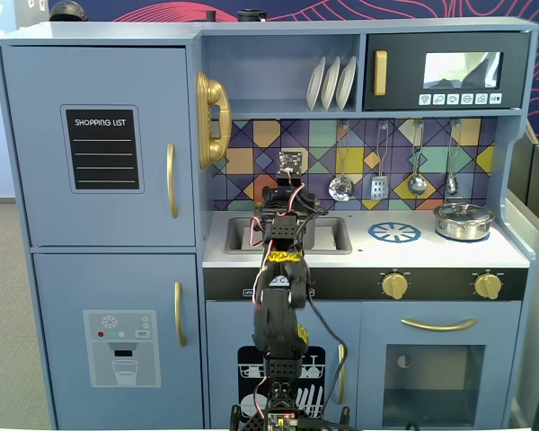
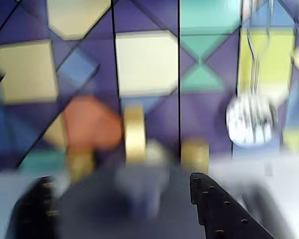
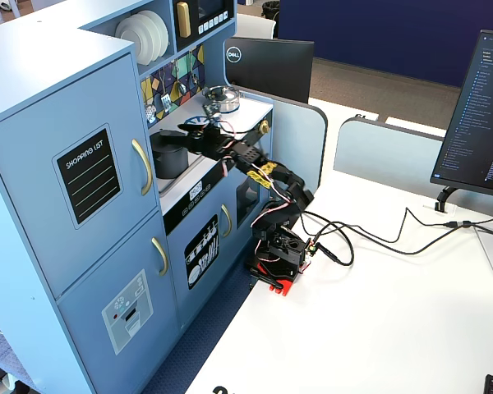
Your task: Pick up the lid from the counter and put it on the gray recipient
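Judging the flat round dark gray lid (image 2: 94, 214) light and stiff, I favour its knob; blur hides whether the pincer (image 2: 118, 180) grips.

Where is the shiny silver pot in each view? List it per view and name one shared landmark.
A fixed view, facing the kitchen: silver pot sits at the counter's right end, right of the blue burner print.
Wrist view: not in it; the picture is blurred.
A fixed view, from the side: the pot stands at the counter's far end, upper centre-left.
Shared landmark: the colourful tiled backsplash.
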